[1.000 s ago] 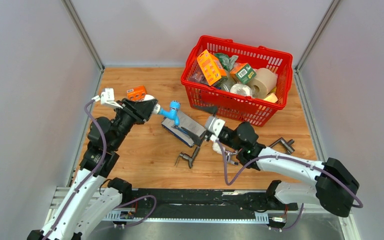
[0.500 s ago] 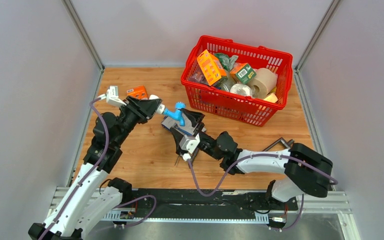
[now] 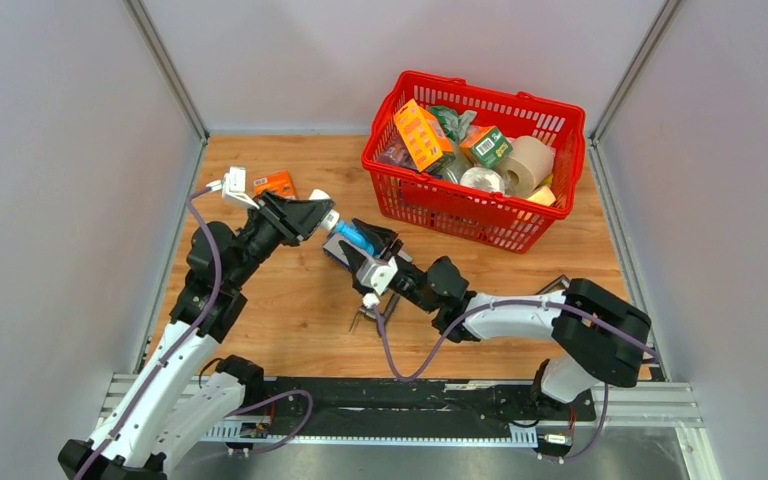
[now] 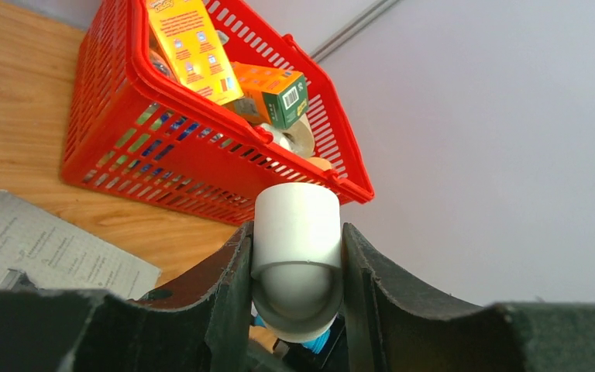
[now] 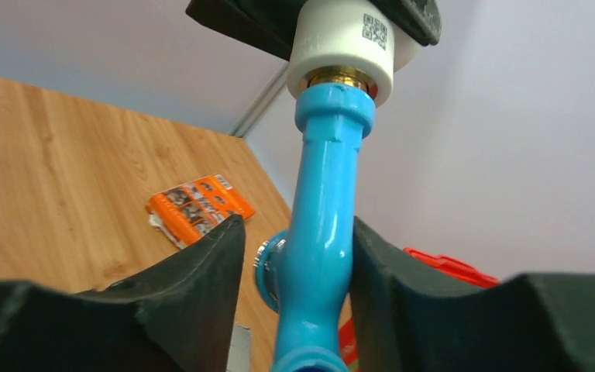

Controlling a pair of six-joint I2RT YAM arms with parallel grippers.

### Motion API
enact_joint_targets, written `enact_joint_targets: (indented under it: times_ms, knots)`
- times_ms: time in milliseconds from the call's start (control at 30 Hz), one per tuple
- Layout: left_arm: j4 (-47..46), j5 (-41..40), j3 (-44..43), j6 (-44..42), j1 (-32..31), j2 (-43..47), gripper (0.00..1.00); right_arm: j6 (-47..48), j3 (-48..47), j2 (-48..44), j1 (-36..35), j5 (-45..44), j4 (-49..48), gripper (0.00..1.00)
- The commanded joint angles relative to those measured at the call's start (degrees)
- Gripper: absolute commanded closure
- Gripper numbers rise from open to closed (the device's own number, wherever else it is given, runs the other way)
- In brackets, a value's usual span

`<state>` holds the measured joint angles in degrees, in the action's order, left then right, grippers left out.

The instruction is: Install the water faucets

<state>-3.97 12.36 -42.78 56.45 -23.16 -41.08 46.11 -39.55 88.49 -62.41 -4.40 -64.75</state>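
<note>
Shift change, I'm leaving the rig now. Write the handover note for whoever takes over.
Left gripper: shut on the white fitting, held above the table.
Right gripper: closing on the blue faucet, on its body below the fitting.
Done: the faucet's end sits in the fitting; a brass ring shows at the joint.
Left: probably turn the faucet to seat it; tightness cannot be judged from here.
</note>
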Motion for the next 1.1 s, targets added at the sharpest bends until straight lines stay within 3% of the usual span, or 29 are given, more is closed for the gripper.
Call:
enact_joint_targets:
  times_ms: [0,133,300,400,533,600,700,833,1000,1067]
  knots:
    - [-5.9,4.6,-4.1,-6.2,-0.2,0.9,1.0,-14.8,-1.1,-4.5,3.5,12.5,6.6,0.58]
    - [-7.5,9.1,-6.0,-12.6,-0.1,-0.2,1.0,-31.3,-2.3,-6.9,8.6,28.9,10.3,0.83]
    - [-16.5,22.7,-6.5,-17.5,1.4,-2.2,1.0,-55.5,-8.1,-4.1,14.7,53.4,7.7,0.88]
    - [-18.0,26.7,-7.5,-20.3,1.8,-3.1,1.0,-71.2,-9.8,0.4,16.3,61.9,-4.5,1.0]
    - [-14.9,27.3,-8.6,-25.2,2.3,-2.8,1.0,-89.1,-9.8,4.6,18.6,62.4,-20.6,0.99]
    - [-11.5,24.7,-9.1,-27.4,2.4,-2.0,1.0,-91.5,-9.1,5.6,20.2,61.1,-24.8,0.91]
    - [-8.7,20.3,-8.8,-28.1,2.4,-0.6,1.0,-87.3,-7.7,4.4,21.8,59.7,-20.5,0.72]
    - [-1.1,11.7,-10.7,-27.6,2.4,0.4,1.0,-74.0,-7.0,-0.6,21.5,57.0,-5.1,0.36]
    - [5.6,2.3,-12.8,-24.8,2.4,2.0,1.0,-52.3,-6.6,-7.9,21.1,46.4,15.1,0.13]
    - [8.8,-1.3,-13.9,-23.1,2.3,1.9,1.0,-44.2,-5.7,-10.3,20.5,40.0,18.9,0.11]
